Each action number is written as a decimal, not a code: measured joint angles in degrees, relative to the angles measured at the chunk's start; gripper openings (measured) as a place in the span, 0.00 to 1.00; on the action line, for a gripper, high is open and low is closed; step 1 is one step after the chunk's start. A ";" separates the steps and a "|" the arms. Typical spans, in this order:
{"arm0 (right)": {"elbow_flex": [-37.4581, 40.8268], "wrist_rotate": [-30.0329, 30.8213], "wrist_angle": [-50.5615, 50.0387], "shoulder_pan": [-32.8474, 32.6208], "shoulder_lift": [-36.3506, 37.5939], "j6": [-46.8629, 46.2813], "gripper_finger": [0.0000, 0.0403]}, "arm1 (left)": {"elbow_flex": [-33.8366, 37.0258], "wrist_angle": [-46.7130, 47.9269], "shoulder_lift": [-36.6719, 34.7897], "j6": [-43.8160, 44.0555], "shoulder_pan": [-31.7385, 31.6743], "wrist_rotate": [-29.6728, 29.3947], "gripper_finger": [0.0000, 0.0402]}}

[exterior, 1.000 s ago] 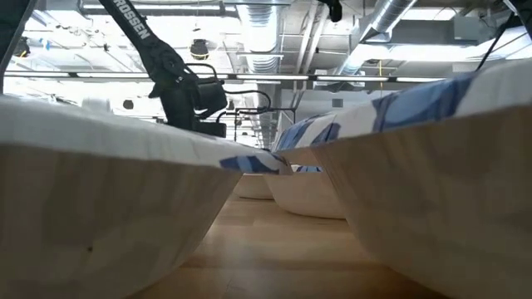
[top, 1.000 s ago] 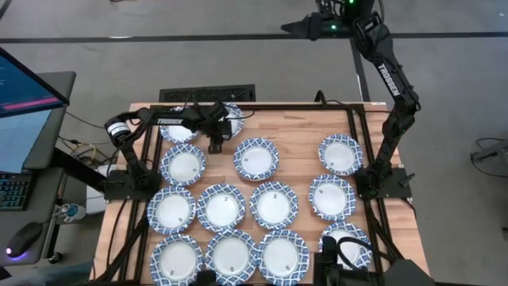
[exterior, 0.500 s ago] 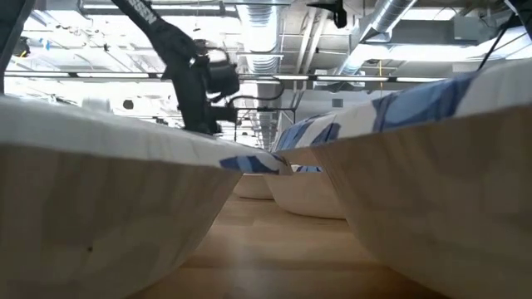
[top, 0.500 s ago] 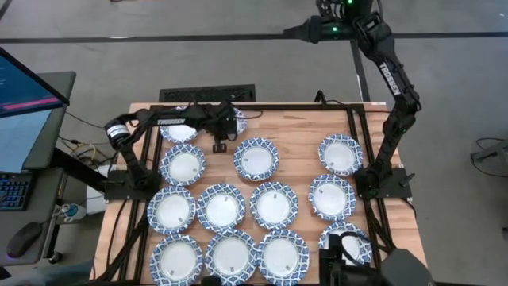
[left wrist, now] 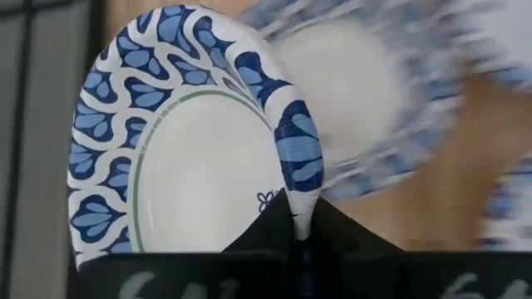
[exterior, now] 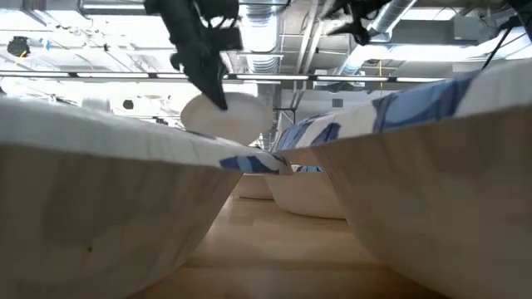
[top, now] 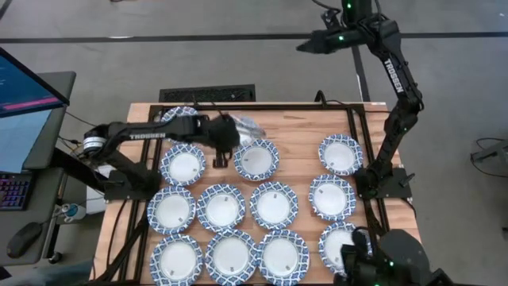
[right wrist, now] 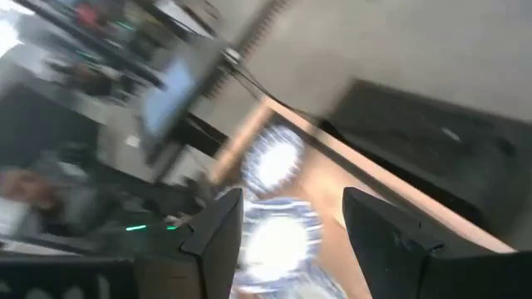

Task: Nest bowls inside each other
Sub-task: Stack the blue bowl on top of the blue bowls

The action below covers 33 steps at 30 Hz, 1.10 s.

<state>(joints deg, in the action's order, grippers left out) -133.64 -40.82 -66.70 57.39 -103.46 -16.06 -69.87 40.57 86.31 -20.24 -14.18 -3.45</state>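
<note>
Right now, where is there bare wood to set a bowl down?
Bare wood lies between the bowl under the left pincer and the far right bowl. A narrower strip runs beside the near right bowl. The left rows sit rim to rim.

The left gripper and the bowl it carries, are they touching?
Touching. In the left wrist view the left gripper is closed on the patterned rim of the bowl, with no gap.
</note>
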 joint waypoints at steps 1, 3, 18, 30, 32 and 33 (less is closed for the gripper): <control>0.00 0.98 -2.43 0.48 0.00 1.52 0.57 | 0.00 -0.60 0.00 0.00 1.93 0.04 0.00; 0.00 2.52 -5.61 1.31 0.00 3.04 0.57 | 0.00 -1.47 0.00 -0.01 5.29 -0.45 0.00; 0.00 5.18 -8.30 -2.51 0.00 0.07 0.57 | 0.04 -9.59 11.39 -10.58 14.89 -7.51 0.00; 0.00 9.61 -8.15 -9.25 0.13 -1.50 0.57 | 0.11 -15.66 18.26 -9.61 14.11 -8.82 0.00; 0.00 9.82 -8.11 -9.43 0.13 -1.52 0.57 | 0.08 -18.40 18.78 -7.83 13.62 -7.99 0.00; 0.00 9.82 -8.10 -9.41 0.13 -1.52 0.57 | 0.05 -18.51 18.90 -6.74 13.40 -7.78 0.00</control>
<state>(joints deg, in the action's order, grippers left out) -133.64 -31.00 -74.80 47.98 -103.33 -17.58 -69.82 22.06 105.21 -26.98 -0.78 -11.23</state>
